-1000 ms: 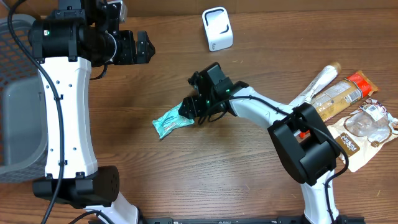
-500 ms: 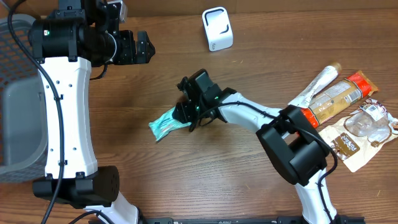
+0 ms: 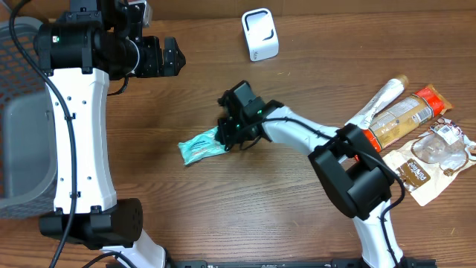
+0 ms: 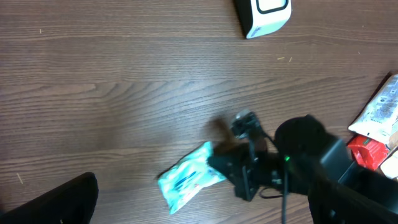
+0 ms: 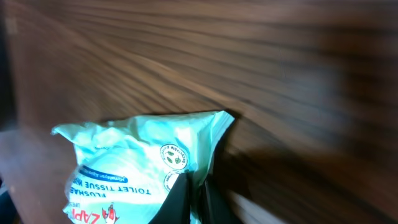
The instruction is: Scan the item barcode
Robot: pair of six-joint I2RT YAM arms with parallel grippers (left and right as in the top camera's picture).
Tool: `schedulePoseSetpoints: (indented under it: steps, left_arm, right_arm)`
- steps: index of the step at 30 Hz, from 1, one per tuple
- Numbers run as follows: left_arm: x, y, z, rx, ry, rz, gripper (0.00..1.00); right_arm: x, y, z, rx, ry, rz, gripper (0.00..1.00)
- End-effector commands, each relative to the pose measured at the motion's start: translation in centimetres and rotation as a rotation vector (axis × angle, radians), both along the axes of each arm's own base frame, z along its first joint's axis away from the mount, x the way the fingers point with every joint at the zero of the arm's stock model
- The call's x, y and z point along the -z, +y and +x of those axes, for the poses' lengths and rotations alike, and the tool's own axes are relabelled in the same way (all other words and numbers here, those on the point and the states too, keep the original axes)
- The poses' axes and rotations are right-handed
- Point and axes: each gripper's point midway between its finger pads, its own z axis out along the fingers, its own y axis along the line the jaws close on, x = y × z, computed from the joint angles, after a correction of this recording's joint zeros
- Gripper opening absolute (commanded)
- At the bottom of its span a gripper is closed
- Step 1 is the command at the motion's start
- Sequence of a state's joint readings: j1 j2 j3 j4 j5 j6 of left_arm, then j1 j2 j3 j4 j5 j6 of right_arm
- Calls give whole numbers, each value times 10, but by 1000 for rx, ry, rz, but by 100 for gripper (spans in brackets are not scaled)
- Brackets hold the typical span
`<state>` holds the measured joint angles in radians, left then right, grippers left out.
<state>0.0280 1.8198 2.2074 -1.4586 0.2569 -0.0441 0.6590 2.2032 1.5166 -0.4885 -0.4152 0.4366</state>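
Note:
The item is a teal wipes packet [image 3: 198, 146] lying flat near the table's middle, also in the left wrist view [image 4: 186, 178] and filling the lower left of the right wrist view [image 5: 134, 163]. My right gripper [image 3: 225, 137] is shut on the packet's right edge, and its black fingertips [image 5: 180, 202] pinch the thin film. No barcode shows on the packet's visible face. A white scanner [image 3: 259, 34] stands at the back of the table. My left gripper [image 3: 172, 58] hangs open and high at the back left, holding nothing.
A grey basket [image 3: 21, 141] stands at the left edge. Several snack packets lie at the right: a long orange-ended bar [image 3: 405, 113], a white tube [image 3: 381, 98] and a clear pouch [image 3: 440, 151]. The scanner [image 4: 264, 14] appears at the top of the left wrist view.
My right gripper came down slightly and shut on the packet's right edge; the packet shifted slightly left. The left arm has stayed still.

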Motion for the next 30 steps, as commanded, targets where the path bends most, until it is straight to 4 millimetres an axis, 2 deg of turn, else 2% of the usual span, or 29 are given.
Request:
schedulePoseSetpoints:
  steps: [1, 4, 8, 13, 15, 17, 19, 21, 23, 26, 30]
  left_arm:
    - [0, -1, 1, 20, -5, 12, 100]
    - [0, -1, 1, 20, -5, 12, 100]
    - [0, 0, 1, 20, -5, 13, 100]
    - [0, -1, 1, 20, -5, 12, 100]
    - [0, -1, 1, 20, -5, 12, 99]
    - [0, -1, 1, 20, -5, 12, 99]
    - [0, -1, 1, 20, -5, 12, 99]
    - [0, -1, 1, 20, -5, 12, 100]
    - [0, -1, 1, 20, -5, 12, 100]
    - [0, -1, 1, 20, -5, 12, 100]
    - [0, -1, 1, 20, -5, 12, 100]
  right_arm:
    - [-34, -34, 32, 70, -156, -123, 4]
    - [-66, -63, 38, 79, -293, -272, 4]
    - [-101, -100, 32, 92, -439, -511, 4]
    - [-122, -137, 19, 73, -593, -866, 4]
    - [-130, -143, 14, 53, -647, -973, 4]
    - [-132, -136, 7, 0, -675, -1003, 4]
    - [-124, -119, -4, -47, -647, -934, 4]
    - [-111, -95, -14, -99, -589, -807, 35]
    - [-102, -69, -18, -141, -551, -671, 47]
    - [-93, -39, -15, -157, -538, -530, 50]
    - [-78, -20, -9, -190, -576, -510, 56]
